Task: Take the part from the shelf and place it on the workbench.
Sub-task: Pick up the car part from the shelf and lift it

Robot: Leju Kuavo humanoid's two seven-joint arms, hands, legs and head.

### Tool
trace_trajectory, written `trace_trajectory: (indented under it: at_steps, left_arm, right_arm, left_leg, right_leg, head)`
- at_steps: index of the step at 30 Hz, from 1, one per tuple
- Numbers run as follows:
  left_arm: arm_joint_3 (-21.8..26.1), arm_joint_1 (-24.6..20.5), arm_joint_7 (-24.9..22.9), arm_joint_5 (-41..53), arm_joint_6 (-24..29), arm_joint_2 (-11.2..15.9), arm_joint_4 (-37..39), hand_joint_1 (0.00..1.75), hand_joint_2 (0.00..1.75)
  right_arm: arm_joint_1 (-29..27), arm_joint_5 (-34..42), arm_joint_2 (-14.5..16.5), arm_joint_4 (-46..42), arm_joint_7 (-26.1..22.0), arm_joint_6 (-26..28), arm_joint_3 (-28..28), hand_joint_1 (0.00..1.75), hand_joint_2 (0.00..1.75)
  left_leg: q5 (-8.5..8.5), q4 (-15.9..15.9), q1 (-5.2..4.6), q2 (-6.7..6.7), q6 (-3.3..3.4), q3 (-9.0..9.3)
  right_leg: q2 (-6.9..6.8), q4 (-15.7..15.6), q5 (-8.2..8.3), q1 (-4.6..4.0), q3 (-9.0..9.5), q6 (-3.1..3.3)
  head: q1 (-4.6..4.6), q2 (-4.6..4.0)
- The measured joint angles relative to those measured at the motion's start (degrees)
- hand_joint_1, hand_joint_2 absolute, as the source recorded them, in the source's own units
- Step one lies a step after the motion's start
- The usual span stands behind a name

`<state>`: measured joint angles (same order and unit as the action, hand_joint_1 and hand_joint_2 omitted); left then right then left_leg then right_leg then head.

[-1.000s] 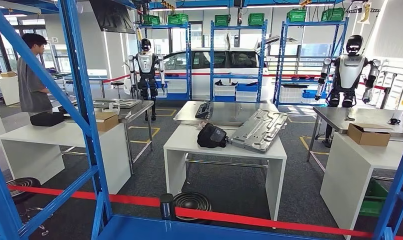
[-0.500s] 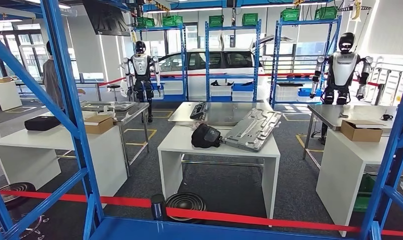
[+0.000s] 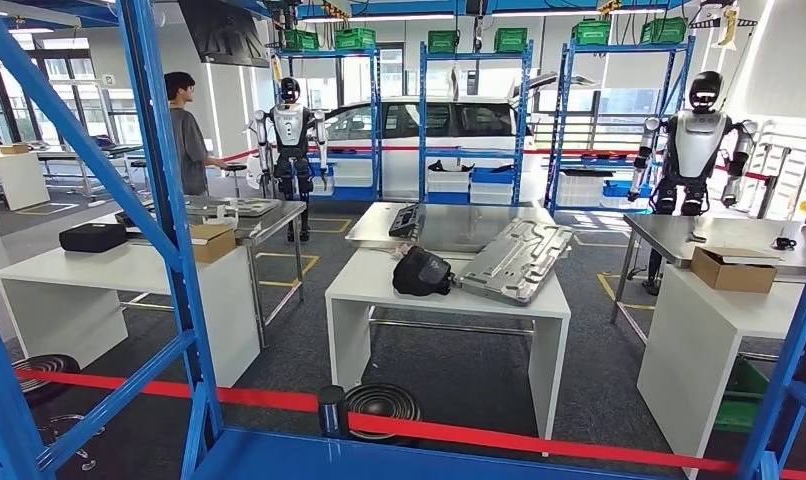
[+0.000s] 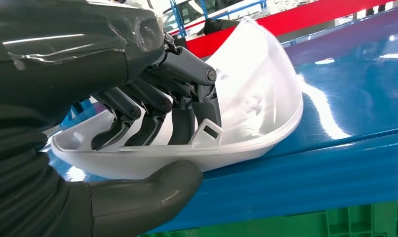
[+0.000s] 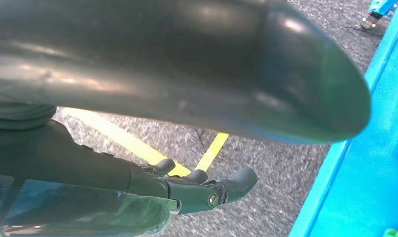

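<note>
A: What does the head view give?

B: Through the blue steel shelf frame (image 3: 169, 200) I count three white workbenches: one on the left (image 3: 129, 275), one in the middle (image 3: 449, 290), one on the right (image 3: 719, 310). The middle one bears one ribbed grey metal panel (image 3: 517, 260) and one black rounded part (image 3: 422, 272), which touch. There are two brown cardboard boxes, one on the left bench (image 3: 211, 241), one on the right (image 3: 737, 268). Two silver humanoid robots stand at the back, one left (image 3: 290, 135), one right (image 3: 696, 140), and one person in a grey top (image 3: 186, 135) stands beside the left one.

A: The left wrist view?

B: The left hand (image 4: 138, 113) grips one curved translucent white plastic part (image 4: 256, 94). The dark fingers (image 4: 182, 118) curl down inside its hollow, and the thick grey thumb (image 4: 152, 190) presses its outer wall from beneath, so the rim is clamped between them. The part's far end reaches beyond the fingertips and lies against the glossy blue shelf board (image 4: 345, 98).

A: The right wrist view?

B: The right hand (image 5: 197, 190) holds nothing. Its fingers are loosely bent and apart, hanging over grey speckled floor (image 5: 266, 163) crossed by two yellow lines that meet at a corner.
</note>
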<state>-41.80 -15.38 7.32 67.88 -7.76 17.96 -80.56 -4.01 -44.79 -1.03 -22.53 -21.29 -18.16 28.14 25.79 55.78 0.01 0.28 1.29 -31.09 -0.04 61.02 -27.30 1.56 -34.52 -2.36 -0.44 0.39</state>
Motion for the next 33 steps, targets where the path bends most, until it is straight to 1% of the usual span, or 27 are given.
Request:
trace_trajectory:
  at_steps: [1, 2, 3, 5, 6, 7, 9, 10, 11, 12, 13, 15, 16, 17, 19, 21, 22, 23, 25, 26, 27, 28, 29, 30, 31, 32, 33]
  left_arm:
    - [0.02, -0.04, 0.00, 0.04, 0.05, 0.02, 0.02, 1.64, 1.75]
    - [0.04, -0.10, -0.01, 0.14, 0.14, 0.04, 0.03, 1.64, 1.75]
    - [0.06, -0.16, -0.01, 0.27, 0.25, 0.05, 0.03, 1.64, 1.75]
    - [0.08, -0.26, -0.01, 0.50, 0.46, 0.09, 0.04, 1.64, 1.75]
    - [0.09, -0.32, -0.01, 0.55, 0.53, 0.11, 0.04, 1.64, 1.75]
    - [0.09, -0.36, 0.00, 0.56, 0.57, 0.14, 0.04, 1.64, 1.75]
    - [0.08, -0.38, 0.00, 0.58, 0.58, 0.16, 0.07, 1.64, 1.75]
    - [0.07, -0.37, 0.00, 0.59, 0.57, 0.18, 0.10, 1.64, 1.75]
    - [0.05, -0.36, 0.00, 0.60, 0.57, 0.20, 0.14, 1.63, 1.75]
    - [0.05, -0.36, 0.00, 0.60, 0.58, 0.21, 0.18, 1.62, 1.75]
    - [0.06, -0.37, 0.00, 0.60, 0.63, 0.22, 0.20, 1.61, 1.75]
    - [0.11, -0.47, 0.00, 0.60, 0.94, 0.25, 0.21, 1.61, 1.75]
    - [0.14, -0.55, 0.00, 0.60, 1.22, 0.27, 0.20, 1.61, 1.75]
    - [0.20, -0.62, -0.01, 0.60, 1.59, 0.29, 0.15, 1.61, 1.75]
    - [0.47, -0.68, -0.03, 0.53, 2.57, 0.32, -0.15, 1.61, 1.75]
    - [1.17, -0.72, -0.04, 0.29, 3.87, 0.25, -0.94, 1.61, 1.75]
    - [1.67, -0.79, 0.05, 0.01, 4.71, 0.14, -1.58, 1.61, 1.75]
    - [2.19, -0.84, 0.21, -0.38, 5.58, -0.05, -2.29, 1.61, 1.75]
    - [3.28, -0.78, 0.80, -1.44, 7.21, -0.54, -3.96, 1.61, 1.75]
    - [3.81, -0.63, 1.06, -1.89, 7.78, -0.82, -4.89, 1.61, 1.75]
    - [4.36, -0.49, 1.26, -2.22, 8.16, -1.09, -5.92, 1.61, 1.75]
    - [4.89, -0.37, 1.38, -2.43, 8.46, -1.36, -6.94, 1.61, 1.75]
    - [5.47, -0.28, 1.57, -2.64, 8.80, -1.65, -7.97, 1.61, 1.75]
    - [6.09, -0.18, 1.93, -2.96, 9.34, -1.96, -8.98, 1.61, 1.75]
    - [6.77, 0.00, 2.44, -3.49, 10.06, -2.31, -10.00, 1.61, 1.75]
    - [7.51, 0.28, 3.08, -4.27, 10.81, -2.71, -11.07, 1.61, 1.75]
    - [8.31, 0.73, 3.89, -5.65, 11.43, -3.17, -12.36, 1.61, 1.75]
  right_arm:
    - [0.10, 0.04, -0.06, 0.09, -0.11, 0.09, -0.01, 0.00, 0.00]
    - [0.18, 0.07, -0.10, 0.19, -0.22, 0.16, -0.02, 0.00, 0.00]
    - [0.25, 0.08, -0.13, 0.29, -0.32, 0.21, -0.03, 0.00, 0.00]
    - [0.30, 0.10, -0.15, 0.39, -0.44, 0.24, -0.07, 0.00, 0.00]
    - [0.35, 0.12, -0.15, 0.43, -0.46, 0.26, -0.09, 0.00, 0.00]
    - [0.40, 0.13, -0.14, 0.44, -0.47, 0.28, -0.11, 0.00, 0.00]
    - [0.46, 0.16, -0.14, 0.49, -0.48, 0.32, -0.16, 0.00, 0.00]
    - [0.46, 0.16, -0.15, 0.55, -0.48, 0.32, -0.20, 0.00, 0.00]
    - [0.44, 0.16, -0.16, 0.61, -0.48, 0.32, -0.25, 0.00, 0.00]
    - [0.44, 0.16, -0.17, 0.66, -0.48, 0.33, -0.29, 0.00, 0.00]
    - [0.45, 0.16, -0.17, 0.69, -0.48, 0.34, -0.35, 0.00, 0.00]
    - [0.49, 0.26, -0.13, 0.70, -0.48, 0.38, -0.46, 0.00, 0.00]
    - [0.53, 0.33, -0.11, 0.70, -0.49, 0.40, -0.52, 0.00, 0.00]
    - [0.55, 0.40, -0.11, 0.71, -0.49, 0.41, -0.56, 0.00, 0.00]
    - [0.56, 0.51, -0.12, 0.72, -0.51, 0.41, -0.62, 0.00, 0.00]
    - [0.55, 0.64, -0.18, 0.73, -0.60, 0.42, -0.71, 0.00, 0.00]
    - [0.55, 0.75, -0.24, 0.73, -0.68, 0.47, -0.76, 0.00, 0.00]
    - [0.55, 0.88, -0.34, 0.75, -0.78, 0.56, -0.79, 0.00, 0.00]
    - [0.51, 1.17, -0.52, 0.79, -0.91, 0.89, -0.81, 0.00, 0.00]
    - [0.47, 1.29, -0.60, 0.81, -0.93, 1.02, -0.81, 0.00, 0.00]
    - [0.43, 1.39, -0.64, 0.83, -0.94, 1.11, -0.81, 0.00, 0.00]
    - [0.41, 1.48, -0.67, 0.83, -0.93, 1.15, -0.81, 0.00, 0.00]
    - [0.41, 1.55, -0.72, 0.83, -0.92, 1.15, -0.81, 0.00, 0.00]
    - [0.42, 1.60, -0.77, 0.83, -0.86, 1.15, -0.81, 0.00, 0.00]
    - [0.44, 1.64, -0.80, 0.83, -0.74, 1.14, -0.81, 0.00, 0.00]
    - [0.45, 1.67, -0.84, 0.82, -0.62, 1.10, -0.81, 0.00, 0.00]
    - [0.43, 1.68, -0.84, 0.82, -0.52, 1.06, -0.81, 0.00, 0.00]
  left_leg:
    - [0.21, 0.36, -0.12, -0.05, -0.34, -0.18]
    - [0.36, 0.64, -0.24, -0.08, -0.64, -0.36]
    - [0.41, 0.77, -0.28, -0.09, -0.89, -0.49]
    - [0.68, 1.12, -0.05, -0.08, -1.37, -0.77]
    - [1.48, 2.18, 0.08, -0.08, -1.68, -1.27]
    - [2.91, 4.46, 0.21, -0.10, -1.98, -2.32]
    - [6.76, 12.06, 0.42, -0.10, -2.43, -5.85]
    - [8.09, 15.69, 0.53, -0.10, -2.56, -7.60]
    - [8.55, 17.81, 0.61, -0.10, -2.61, -8.66]
    - [7.83, 17.58, 0.66, -0.10, -2.56, -8.57]
    - [6.16, 15.05, 0.67, -0.10, -2.43, -7.30]
    - [2.50, 6.68, 0.52, -0.16, -1.86, -2.99]
    - [1.50, 3.49, 0.36, -0.20, -1.57, -1.40]
    - [1.17, 1.71, 0.19, -0.23, -1.35, -0.58]
    - [1.15, 1.09, -0.09, -0.26, -0.94, -0.58]
    - [0.50, 0.37, 0.07, -0.20, -0.20, -0.26]
    - [0.14, -0.03, 0.17, -0.15, 0.18, -0.11]
    - [-0.11, -0.27, 0.24, -0.10, 0.44, 0.00]
    - [-0.25, -0.27, 0.08, -0.10, 0.63, -0.23]
    - [-0.25, -0.24, 0.01, -0.10, 0.64, -0.29]
    - [-0.25, -0.20, -0.01, -0.11, 0.64, -0.30]
    - [-0.22, -0.16, 0.00, -0.14, 0.59, -0.27]
    - [-0.14, -0.04, 0.02, -0.19, 0.48, -0.24]
    - [0.00, 0.17, 0.02, -0.23, 0.29, -0.28]
    - [0.21, 0.48, -0.11, -0.29, 0.02, -0.40]
    - [0.40, 0.77, -0.25, -0.32, -0.24, -0.56]
    - [0.54, 0.98, -0.37, -0.32, -0.42, -0.71]
  right_leg:
    - [-0.01, -2.58, 0.81, 0.00, 1.27, 0.25]
    - [-0.01, -3.69, 1.09, -0.08, 1.79, 0.70]
    - [0.03, -3.64, 1.09, -0.24, 1.74, 1.26]
    - [0.03, -3.70, 1.27, -0.07, 1.65, 2.02]
    - [0.04, -3.77, 1.36, 0.06, 1.66, 2.39]
    - [0.04, -3.83, 1.45, 0.20, 1.66, 2.69]
    - [0.05, -3.82, 1.50, 0.09, 1.53, 3.03]
    - [0.04, -3.80, 1.52, 0.01, 1.45, 3.08]
    - [0.05, -3.79, 1.53, -0.07, 1.41, 3.10]
    - [0.07, -3.78, 1.53, -0.13, 1.43, 3.10]
    - [0.12, -3.78, 1.53, -0.17, 1.51, 3.09]
    - [0.22, -3.79, 1.55, -0.31, 1.69, 3.01]
    - [0.24, -3.79, 1.59, -0.42, 1.67, 2.89]
    - [0.24, -3.80, 1.65, -0.48, 1.58, 2.67]
    - [0.22, -3.97, 1.87, -0.50, 1.42, 2.03]
    - [0.18, -3.60, 1.60, -0.40, 1.00, 1.51]
    - [0.16, -2.07, 0.69, -0.38, 0.21, 1.48]
    - [0.14, 0.90, -0.81, -0.34, -1.23, 1.62]
    - [0.13, 9.46, -4.31, -0.34, -5.21, 1.79]
    - [0.13, 12.61, -5.22, -0.34, -6.72, 1.63]
    - [0.12, 13.55, -5.18, -0.33, -7.18, 1.30]
    - [0.11, 11.81, -4.16, -0.30, -6.37, 0.87]
    - [0.08, 8.00, -2.53, -0.24, -4.54, 0.44]
    - [0.01, 3.40, -0.91, -0.18, -2.37, 0.19]
    - [-0.03, -0.35, 0.39, -0.18, -0.53, 0.26]
    - [-0.06, -2.73, 1.13, -0.21, 0.64, 0.55]
    - [-0.06, -3.59, 1.36, -0.30, 1.04, 1.00]
  head:
    - [-0.02, 0.00]
    - [-0.03, 0.00]
    - [-0.07, 0.00]
    - [-0.13, 0.00]
    - [-0.18, 0.00]
    - [-0.24, 0.00]
    - [-0.36, 0.00]
    - [-0.38, 0.00]
    - [-0.38, 0.00]
    - [-0.39, 0.00]
    - [-0.39, 0.00]
    - [-0.39, 0.00]
    - [-0.39, 0.00]
    - [-0.39, 0.00]
    - [-0.40, 0.00]
    - [-0.39, 0.00]
    - [-0.34, 0.00]
    - [-0.27, 0.00]
    - [-0.14, 0.00]
    - [-0.10, 0.00]
    - [-0.08, 0.00]
    - [-0.04, 0.00]
    - [-0.01, 0.00]
    - [0.03, 0.00]
    - [0.06, 0.00]
    - [0.06, 0.00]
    - [0.04, 0.00]
